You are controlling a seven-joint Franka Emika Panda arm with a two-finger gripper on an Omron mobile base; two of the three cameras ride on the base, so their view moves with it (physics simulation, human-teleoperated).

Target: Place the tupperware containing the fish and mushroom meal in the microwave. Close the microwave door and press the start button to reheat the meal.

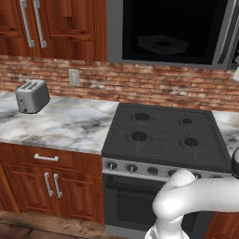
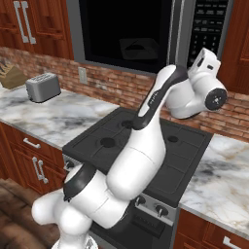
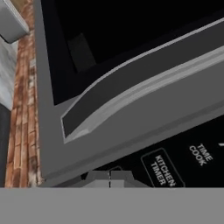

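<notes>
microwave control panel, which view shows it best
The hand view: the microwave control panel sits close, with readable labels such as kitchen timer and time cook. The right base view shows the panel's upper part as small unreadable rows beside the door handle. The left base view cuts off the microwave's right edge.

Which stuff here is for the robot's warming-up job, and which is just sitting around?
For the job:
- microwave
- microwave door, shut
- tupperware inside
- gripper, at the button panel

Just sitting around:
- toaster
- stove
- knife block

base views flank stove point(image 1: 163, 135), hand view near microwave point(image 3: 131, 109)
</notes>
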